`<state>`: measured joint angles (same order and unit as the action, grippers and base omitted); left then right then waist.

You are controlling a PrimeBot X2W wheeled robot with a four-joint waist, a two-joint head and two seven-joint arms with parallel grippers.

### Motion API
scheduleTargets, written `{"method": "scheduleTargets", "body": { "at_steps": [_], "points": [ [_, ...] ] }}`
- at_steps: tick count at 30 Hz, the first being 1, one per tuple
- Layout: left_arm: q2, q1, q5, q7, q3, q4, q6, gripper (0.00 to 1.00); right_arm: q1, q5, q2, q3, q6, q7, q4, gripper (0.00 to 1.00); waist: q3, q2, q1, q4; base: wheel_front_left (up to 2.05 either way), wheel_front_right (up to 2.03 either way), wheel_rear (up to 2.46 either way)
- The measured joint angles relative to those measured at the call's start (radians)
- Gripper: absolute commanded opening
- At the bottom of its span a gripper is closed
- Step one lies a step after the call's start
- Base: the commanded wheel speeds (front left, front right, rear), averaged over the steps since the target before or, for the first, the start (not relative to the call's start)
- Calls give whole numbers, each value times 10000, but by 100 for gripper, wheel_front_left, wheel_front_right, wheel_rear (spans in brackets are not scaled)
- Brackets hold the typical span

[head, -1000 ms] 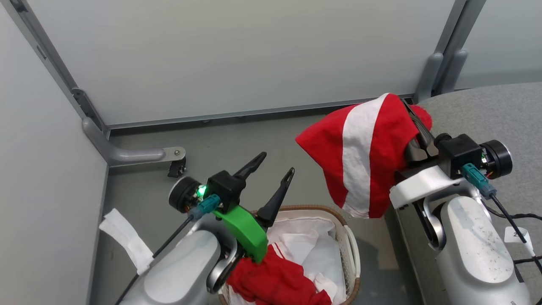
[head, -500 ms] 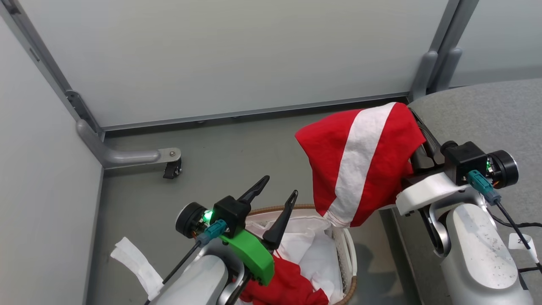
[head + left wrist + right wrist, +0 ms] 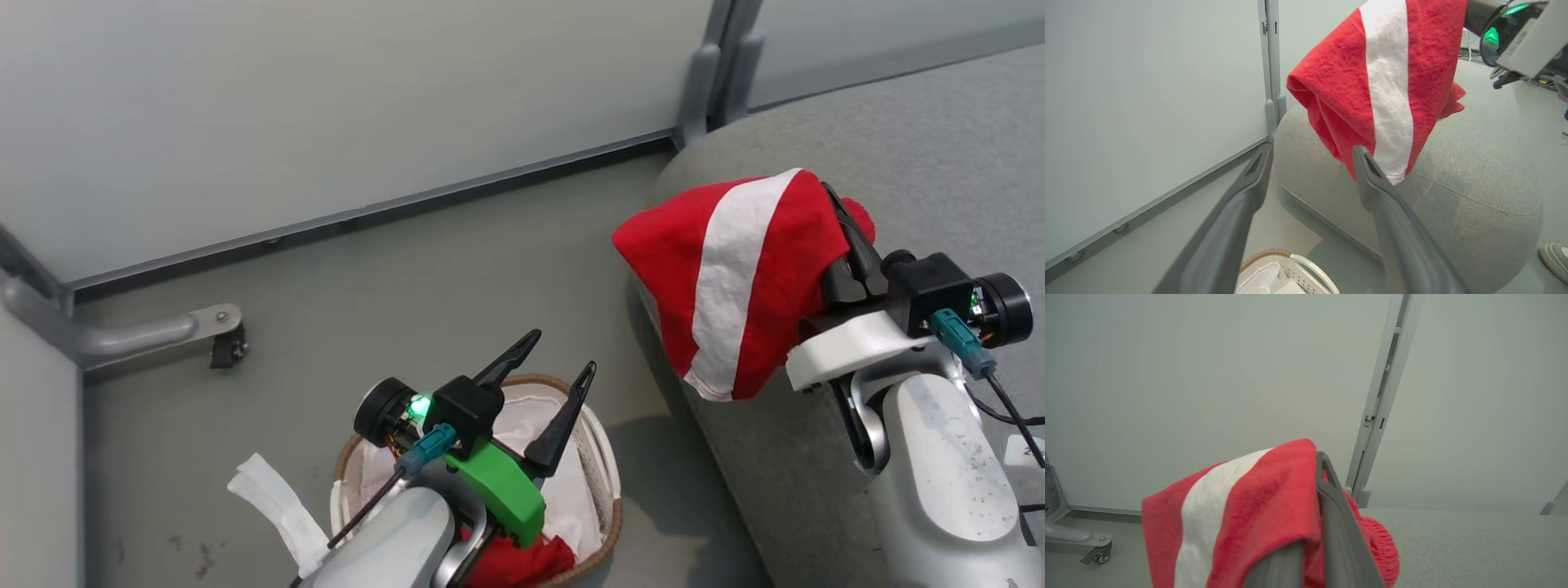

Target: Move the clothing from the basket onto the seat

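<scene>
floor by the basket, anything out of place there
No: the white strip seen just left of the oval white basket with brown woven rim is fixed to the left arm, not lying on the floor.

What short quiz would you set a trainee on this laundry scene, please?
1. True or false: the right gripper is shut on the red garment with the white band.
2. The left gripper has its jaws: A) open and empty; B) shut on cloth; C) shut on a wicker rim.
3. Fill in: the other red garment lies in the ____.

Key: 1 true; 2 A; 3 basket.
</scene>
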<state>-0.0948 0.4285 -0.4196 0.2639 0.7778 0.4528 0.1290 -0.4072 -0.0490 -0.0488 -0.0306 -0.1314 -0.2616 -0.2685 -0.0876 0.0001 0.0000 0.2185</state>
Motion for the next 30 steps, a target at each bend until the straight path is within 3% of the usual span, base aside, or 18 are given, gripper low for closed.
{"method": "scheduleTargets", "body": {
  "at_steps": [8, 14, 23, 30],
  "points": [
    [-67, 308, 15, 0, 234, -6, 2, 100, -151, 61, -12, -640, 0, 0, 44, 0, -516, 0, 0, 1255, 0, 0, 0],
    [-150, 573, 71, 0, 313, -36, 2, 100, -405, 29, -2, -961, 0, 0, 88, 0, -1114, 0, 0, 1738, 0, 0, 0],
    [-464, 1543, 328, 0, 458, -397, 2, 100, -2510, -1486, -23, -2316, 0, 0, 510, 0, -2193, 0, 0, 1644, 0, 0, 0],
    [-732, 2544, 721, 0, 625, -878, 2, 100, -5073, -2219, -1285, -3553, 0, -4, -25, 0, -3434, 0, 1, 1187, 0, 0, 0]
  ]
}}
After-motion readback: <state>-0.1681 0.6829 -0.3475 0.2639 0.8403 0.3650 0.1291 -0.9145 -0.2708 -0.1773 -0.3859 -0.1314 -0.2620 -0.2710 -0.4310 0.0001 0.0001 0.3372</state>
